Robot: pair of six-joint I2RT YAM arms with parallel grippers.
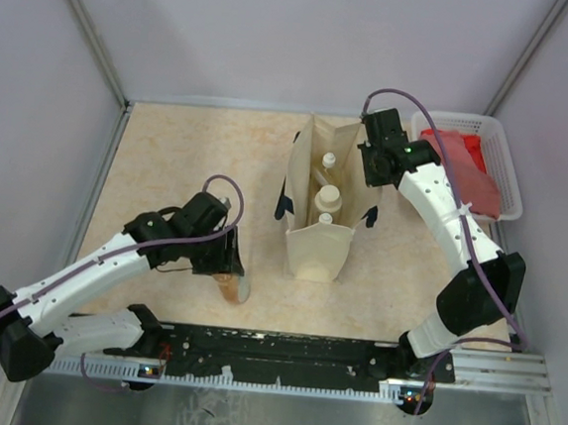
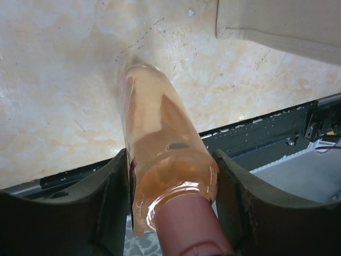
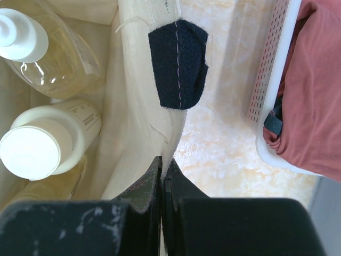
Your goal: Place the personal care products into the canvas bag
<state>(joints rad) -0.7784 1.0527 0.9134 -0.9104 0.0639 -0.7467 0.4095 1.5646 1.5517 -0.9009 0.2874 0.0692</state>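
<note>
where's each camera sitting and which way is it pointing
Top external: fixed above and behind the arms, looking down on the table; both arms show whole, with the left hand and right hand.
Left wrist: on the left arm, looking down along its fingers at the orange bottle between them.
Right wrist: on the right arm, looking down past shut fingers pinching the canvas bag rim; bottles inside, white basket beside.
Shared: top and right wrist both show bag, bottles and basket.
</note>
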